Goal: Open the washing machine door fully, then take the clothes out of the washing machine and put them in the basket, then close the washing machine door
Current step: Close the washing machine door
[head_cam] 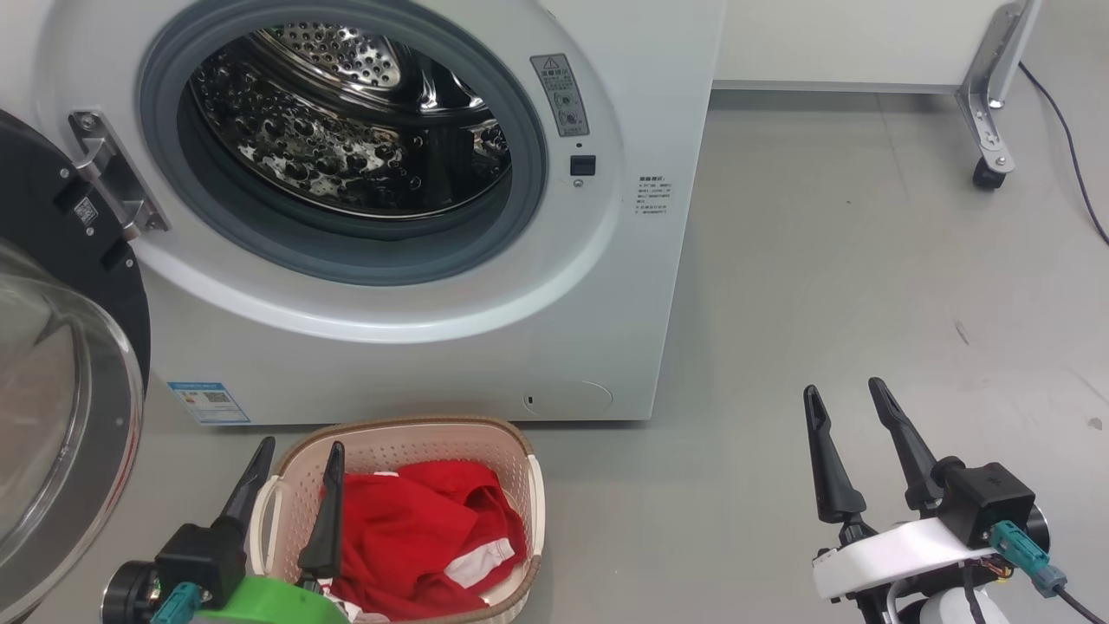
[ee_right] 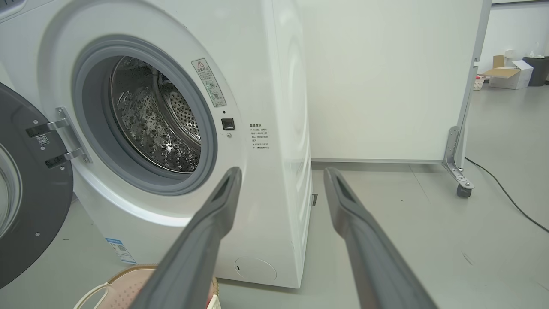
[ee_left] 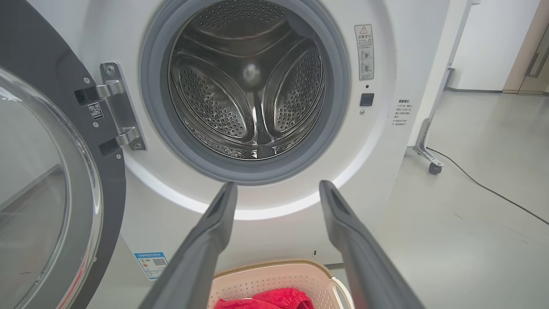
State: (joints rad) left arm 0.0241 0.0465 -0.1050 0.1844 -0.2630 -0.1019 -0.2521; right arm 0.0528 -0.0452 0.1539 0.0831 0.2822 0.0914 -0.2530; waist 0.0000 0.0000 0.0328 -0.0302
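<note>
The white washing machine (head_cam: 416,347) stands with its black, glass-bowled door (head_cam: 61,381) swung wide to the left on its hinge. Its steel drum (ee_left: 251,81) holds nothing I can see. The red clothes (head_cam: 416,537) with white bands lie in the cream basket (head_cam: 511,442) on the floor in front of the machine. My left gripper (head_cam: 299,446) hangs open above the basket's left side, fingers empty. My right gripper (head_cam: 845,390) is open over bare floor to the right of the machine. In the left wrist view the left gripper (ee_left: 276,184) points at the drum opening.
A white panel on a wheeled metal leg (head_cam: 992,104) stands behind and right of the machine, with a black cable (head_cam: 1070,147) trailing across the grey floor. Cardboard boxes (ee_right: 510,73) sit far off. Open floor lies to the right.
</note>
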